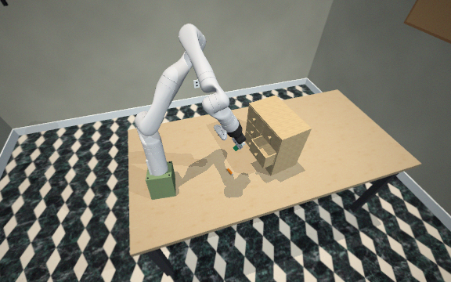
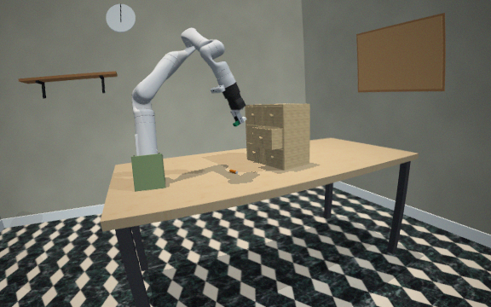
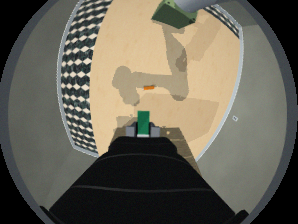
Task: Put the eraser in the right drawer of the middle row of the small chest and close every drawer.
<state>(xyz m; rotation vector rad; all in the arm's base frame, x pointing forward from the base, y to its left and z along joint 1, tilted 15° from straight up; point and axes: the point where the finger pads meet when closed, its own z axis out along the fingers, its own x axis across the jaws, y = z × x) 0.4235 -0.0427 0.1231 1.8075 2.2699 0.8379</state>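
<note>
The small wooden chest [image 1: 288,121] [image 2: 297,136] stands upright on the table. The right drawer of its middle row [image 1: 261,157] [image 2: 263,137] is pulled partly out, and the part of its inside that shows looks empty. The other drawers that show look pushed in. My gripper [image 1: 239,146] [image 2: 238,120] [image 3: 143,127] is shut on the green eraser [image 1: 236,148] [image 2: 236,124] [image 3: 143,119], which has a white end. It is tilted and holds the eraser in the air in front of the chest, higher than the open drawer and not over it.
A small orange object [image 1: 229,171] [image 2: 233,171] [image 3: 149,87] lies on the table [image 1: 194,207] [image 2: 177,196] between the chest and the arm's green base [image 1: 161,186] [image 2: 148,172] [image 3: 172,16]. The chest's top edge is close beside the black gripper body.
</note>
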